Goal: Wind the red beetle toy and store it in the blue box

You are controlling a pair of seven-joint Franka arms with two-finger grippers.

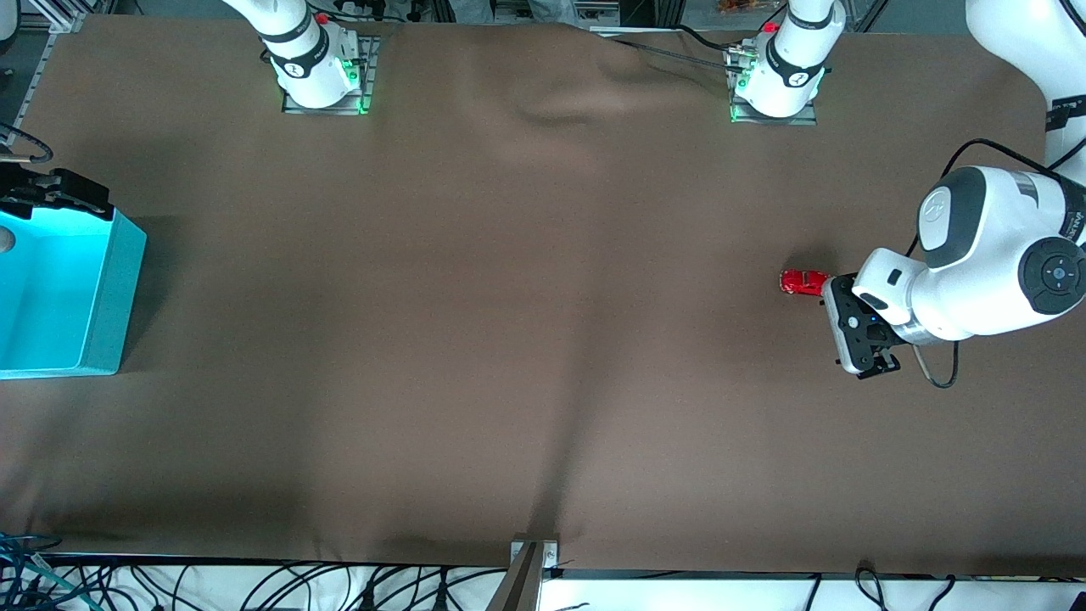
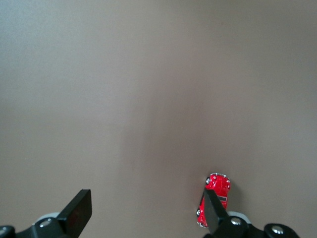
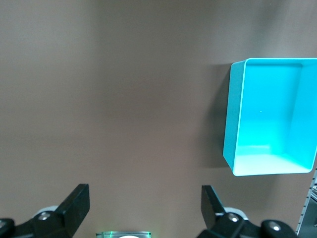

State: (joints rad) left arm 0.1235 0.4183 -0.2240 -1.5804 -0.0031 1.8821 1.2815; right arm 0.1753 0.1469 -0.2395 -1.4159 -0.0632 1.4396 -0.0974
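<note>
The red beetle toy (image 1: 803, 282) stands on the brown cloth toward the left arm's end of the table. My left gripper (image 1: 851, 327) hangs just beside it, open. In the left wrist view the toy (image 2: 216, 188) lies next to one finger (image 2: 212, 210), outside the gap of the gripper (image 2: 146, 204), partly hidden by that finger. The blue box (image 1: 114, 297) sits at the right arm's end, nothing showing inside it. My right gripper (image 1: 55, 193) hovers by the box's rim, open and empty (image 3: 144, 201); the box (image 3: 231, 114) shows in its wrist view.
A brown cloth with wrinkles (image 1: 551, 110) covers the table. The two arm bases (image 1: 318, 72) (image 1: 776, 85) stand at the table's edge farthest from the front camera. A metal bracket (image 1: 533, 556) and cables lie along the edge nearest it.
</note>
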